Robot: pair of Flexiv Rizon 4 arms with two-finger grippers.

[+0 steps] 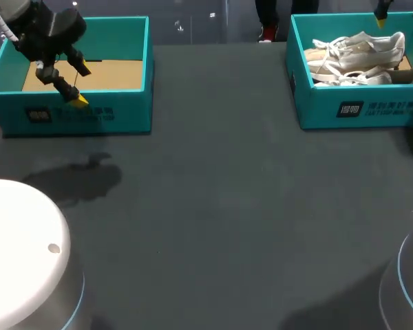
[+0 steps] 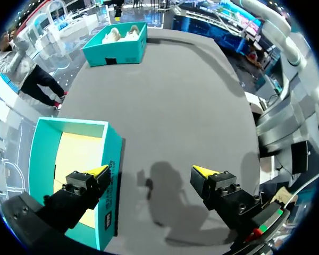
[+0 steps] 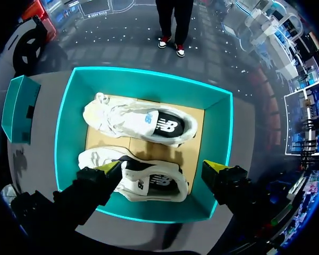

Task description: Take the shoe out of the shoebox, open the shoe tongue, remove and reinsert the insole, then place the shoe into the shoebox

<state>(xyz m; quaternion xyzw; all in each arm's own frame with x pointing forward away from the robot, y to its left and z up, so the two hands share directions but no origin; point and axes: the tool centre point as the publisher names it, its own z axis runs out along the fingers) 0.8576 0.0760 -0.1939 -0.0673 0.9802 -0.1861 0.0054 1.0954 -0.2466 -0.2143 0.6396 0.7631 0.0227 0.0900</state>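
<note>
Inside the shoebox (image 3: 69, 149), only the right wrist view shows dark insoles (image 3: 167, 126).

The dark grey, matte worktop (image 1: 213, 206) spreads wide under even light. A soft, blurred shadow (image 1: 76, 180) lies on it toward its left side.

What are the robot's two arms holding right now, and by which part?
Nothing. The left arm's jaws stand open over the empty box's edge; the right arm's stand open above the shoes, touching neither.
</note>
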